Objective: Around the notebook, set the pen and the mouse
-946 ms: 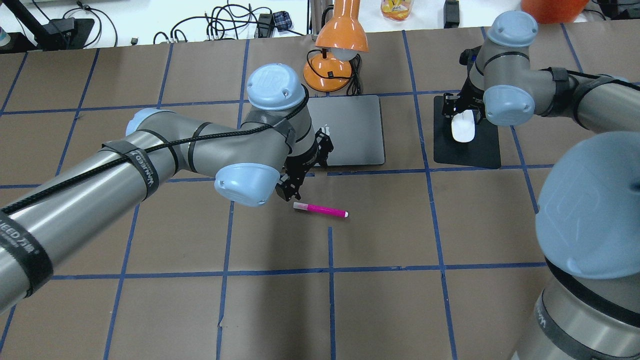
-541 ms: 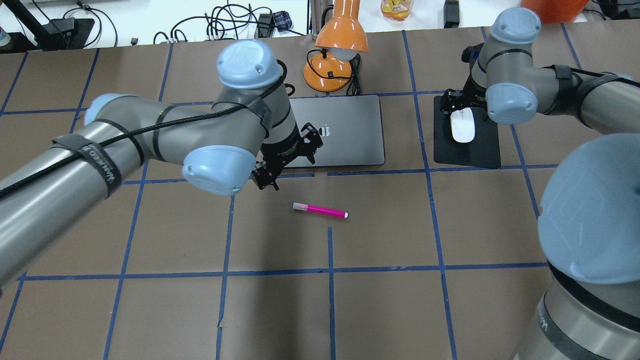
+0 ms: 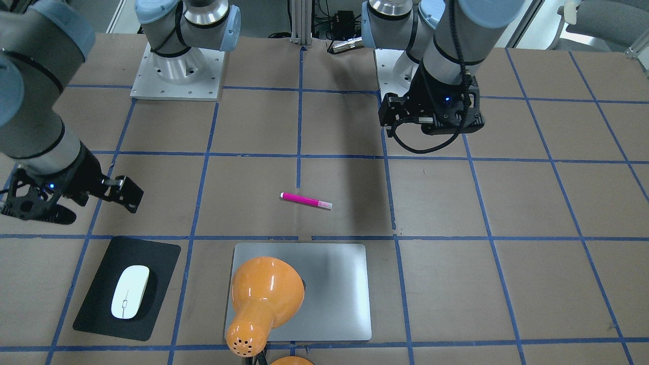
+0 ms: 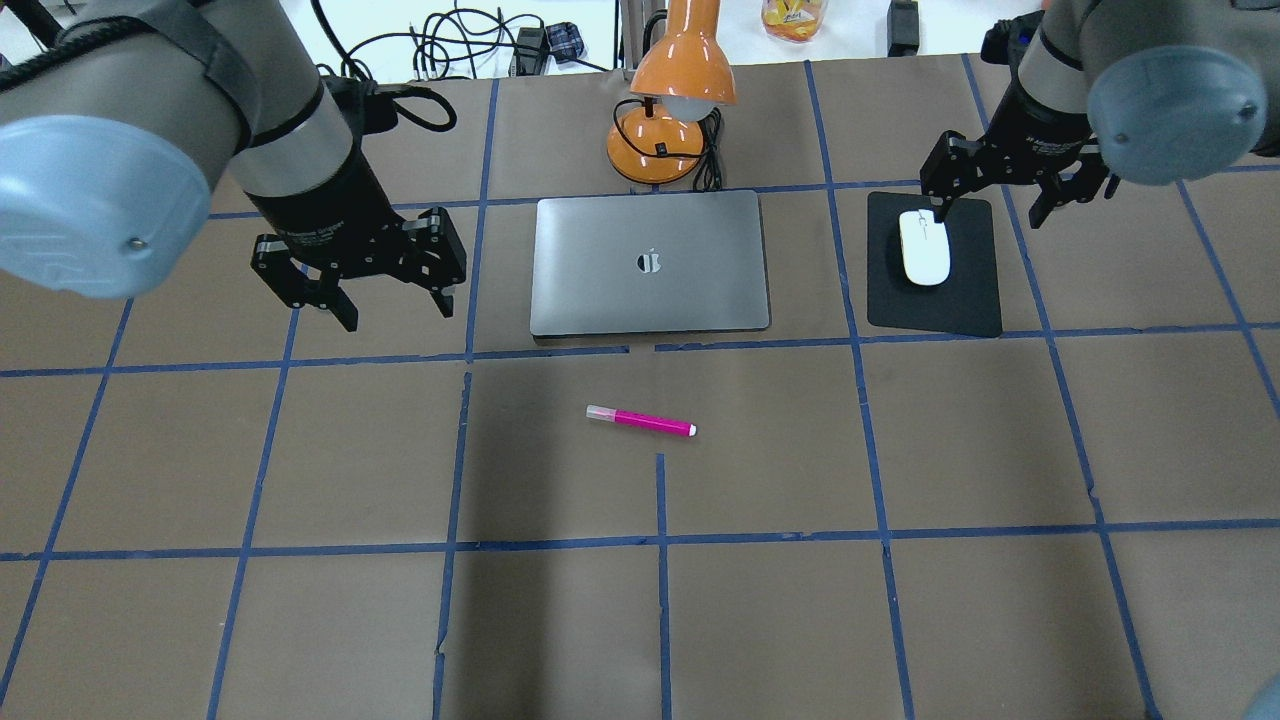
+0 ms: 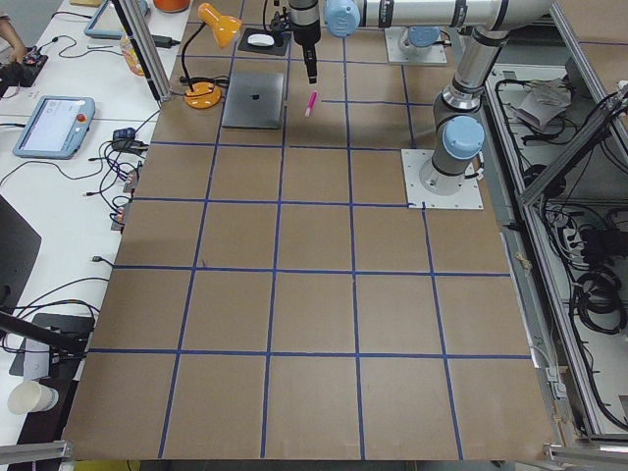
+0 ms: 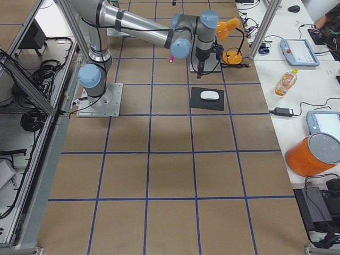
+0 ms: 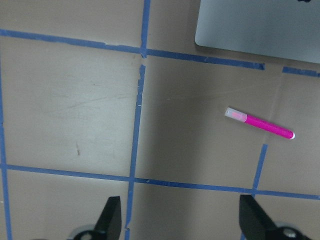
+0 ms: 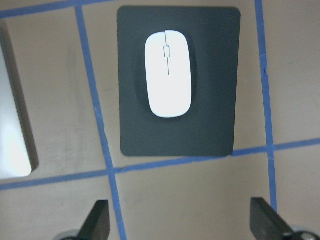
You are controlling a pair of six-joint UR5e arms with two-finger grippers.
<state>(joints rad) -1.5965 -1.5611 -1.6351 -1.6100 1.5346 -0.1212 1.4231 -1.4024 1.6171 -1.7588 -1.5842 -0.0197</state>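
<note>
1. Saw the left gripper (image 4: pixel 395 310) hanging with fingers wide apart, holding nothing, off the notebook's (image 4: pixel 650 262) left edge.
2. Saw the right gripper (image 4: pixel 992 212) spread wide too, empty, over the black mat's (image 4: pixel 935 310) front edge.
3. Found the mouse (image 4: pixel 924 248) on that mat, and the pen (image 4: pixel 640 420) loose on the table (image 4: pixel 800 620), near the notebook's front edge.
4. Could knock the round pen rolling with one careless bump.

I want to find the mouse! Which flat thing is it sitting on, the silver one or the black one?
The black mat: the white mouse lies on it. Nothing lies on the silver notebook.
</note>
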